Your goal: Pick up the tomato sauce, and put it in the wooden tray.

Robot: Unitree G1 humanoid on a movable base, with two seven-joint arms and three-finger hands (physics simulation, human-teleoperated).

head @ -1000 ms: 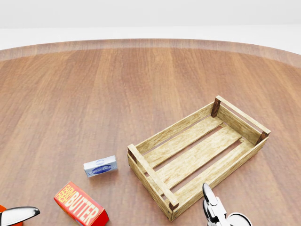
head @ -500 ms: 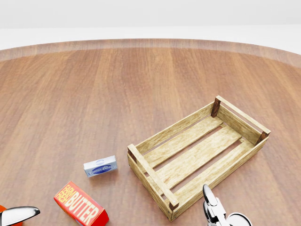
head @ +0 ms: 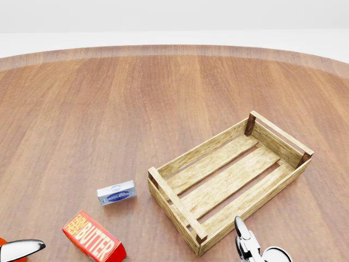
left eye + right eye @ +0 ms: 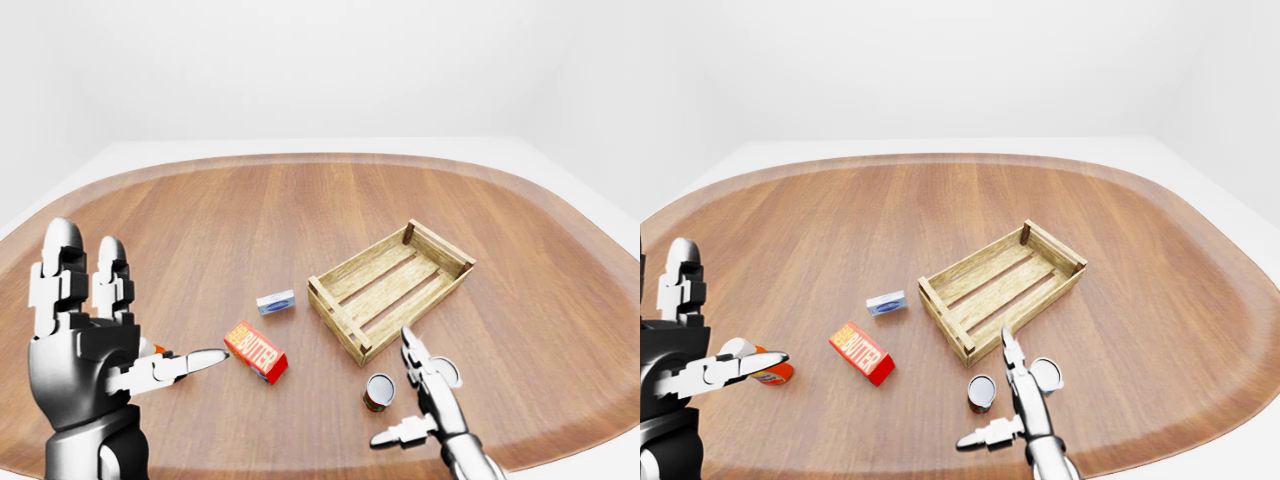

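Observation:
A small can with a red and green label, which I take for the tomato sauce, stands upright on the wooden table just below the wooden tray. My right hand is open beside the can on its right. Its forefinger points up toward the tray's near corner, its thumb is stretched out low, and nothing is held. A second can with a pale top stands right behind that hand. My left hand is raised at the left of the view, open and empty.
A red butter box lies left of the tray. A small blue-and-white packet lies above it. An orange bottle with a white cap lies on its side behind my left thumb. The round table's edge runs close below my hands.
In the head view both hands have stayed in nearly the same place at the bottom edge. The tray, boxes and cans have not moved.

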